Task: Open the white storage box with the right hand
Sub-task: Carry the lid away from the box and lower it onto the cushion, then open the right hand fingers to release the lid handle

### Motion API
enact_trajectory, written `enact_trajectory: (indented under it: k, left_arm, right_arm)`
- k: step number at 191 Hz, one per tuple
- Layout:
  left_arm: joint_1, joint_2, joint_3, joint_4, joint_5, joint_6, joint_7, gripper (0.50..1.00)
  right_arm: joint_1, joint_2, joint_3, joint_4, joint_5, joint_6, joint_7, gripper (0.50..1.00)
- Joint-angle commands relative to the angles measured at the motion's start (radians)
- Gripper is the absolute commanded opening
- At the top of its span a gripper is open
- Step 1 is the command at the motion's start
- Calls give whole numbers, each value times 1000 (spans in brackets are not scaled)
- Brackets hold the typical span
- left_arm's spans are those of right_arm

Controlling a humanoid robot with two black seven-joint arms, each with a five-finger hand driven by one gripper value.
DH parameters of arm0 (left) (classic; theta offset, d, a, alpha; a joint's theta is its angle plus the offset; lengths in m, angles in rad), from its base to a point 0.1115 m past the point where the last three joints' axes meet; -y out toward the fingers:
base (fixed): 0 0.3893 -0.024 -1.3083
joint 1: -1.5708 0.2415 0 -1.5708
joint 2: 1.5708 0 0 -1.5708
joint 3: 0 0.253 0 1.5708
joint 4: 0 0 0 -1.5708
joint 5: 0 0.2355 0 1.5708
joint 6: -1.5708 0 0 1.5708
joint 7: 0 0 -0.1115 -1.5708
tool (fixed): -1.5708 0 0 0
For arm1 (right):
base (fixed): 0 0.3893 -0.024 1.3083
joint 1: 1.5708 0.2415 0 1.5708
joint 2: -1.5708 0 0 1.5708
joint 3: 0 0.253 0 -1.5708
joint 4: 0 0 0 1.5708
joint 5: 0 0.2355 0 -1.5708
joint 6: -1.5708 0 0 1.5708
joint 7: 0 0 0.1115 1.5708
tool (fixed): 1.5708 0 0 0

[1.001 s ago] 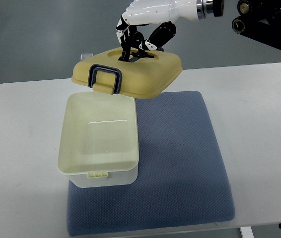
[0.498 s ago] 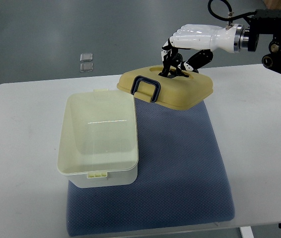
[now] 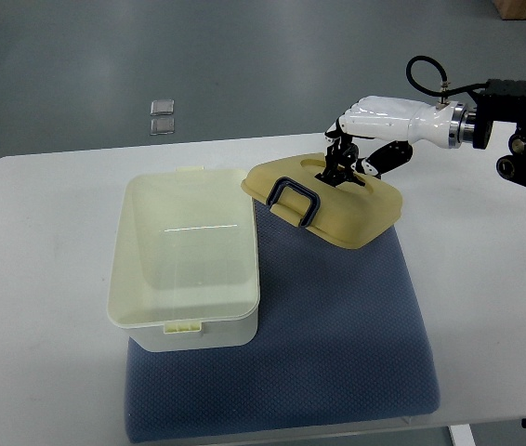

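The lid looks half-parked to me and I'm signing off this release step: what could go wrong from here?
1. The lid hangs tilted, one corner over the open storage box; released now, it may slide or tip.
2. The right hand has fingers hooked in the lid's top recess; pulling away could snag and drag the lid.
3. The lid is still held in the air above the back part of the blue mat, so it may land hard if let go.

A white bench (image 3: pixel 49 372) with rounded corners carries a blue-grey textured mat (image 3: pixel 337 353), and behind it lies a dull grey floor (image 3: pixel 77 56) bearing two small pale square tiles (image 3: pixel 162 117), one just behind the other.
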Motion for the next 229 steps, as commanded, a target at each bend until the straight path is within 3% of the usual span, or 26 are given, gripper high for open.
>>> enact_trajectory:
  k: [1, 76, 209, 221, 229]
  left_arm:
    - [0, 0, 0, 0, 0, 0, 0, 1000]
    - [0, 0, 0, 0, 0, 0, 0, 1000]
    - [0, 0, 0, 0, 0, 0, 0, 1000]
    - [0, 0, -1, 0, 0, -2, 0, 1000]
    - [0, 0, 0, 0, 0, 0, 0, 1000]
  right_arm:
    - [-31, -1, -6, 0, -6, -14, 0, 500]
    - [-138, 16, -14, -11, -31, -28, 0, 500]
    - [-138, 15, -2, -18, -28, -33, 0, 500]
    - [-139, 15, 1, -20, -19, -33, 0, 611]
    - [-139, 15, 1, -18, -16, -31, 0, 731]
